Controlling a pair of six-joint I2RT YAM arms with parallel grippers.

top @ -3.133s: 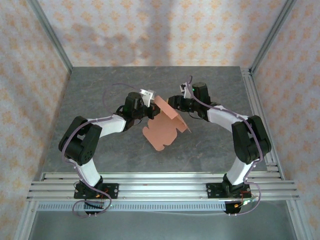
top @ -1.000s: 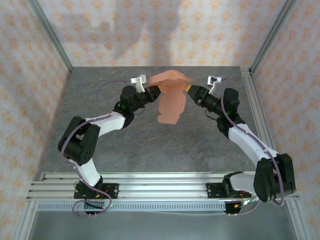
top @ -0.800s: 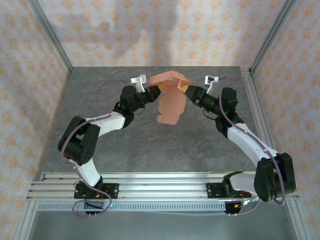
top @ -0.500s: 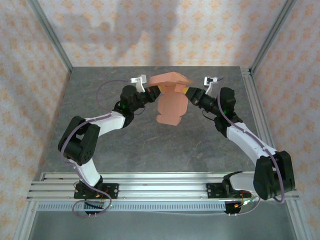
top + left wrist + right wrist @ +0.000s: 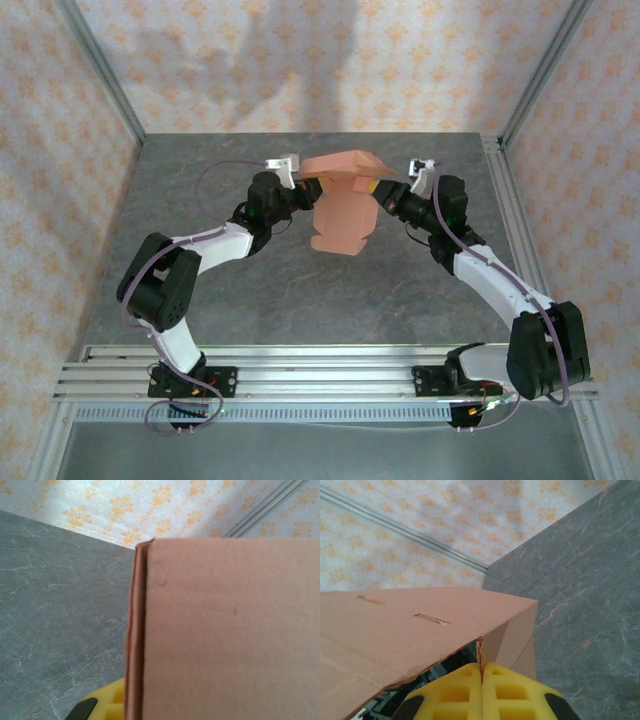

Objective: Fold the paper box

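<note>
Top external view: my left gripper (image 5: 304, 189) and right gripper (image 5: 381, 191) both pinch tight on the salmon-orange thin-card paper box (image 5: 340, 222), which hangs between them.

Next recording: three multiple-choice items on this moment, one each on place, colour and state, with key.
1. Where is the paper box? A lying flat, untouched; B held between left tool and right tool; C in the left tool alone.
2. Colour of the right tool's pads? A blue; B white; C yellow.
3. State of the right tool? A wide open; B shut on the box edge; C shut on nothing.
B: both tools meet the box from either side. C: the right wrist view shows yellow. B: pads pinch the card edge.
</note>
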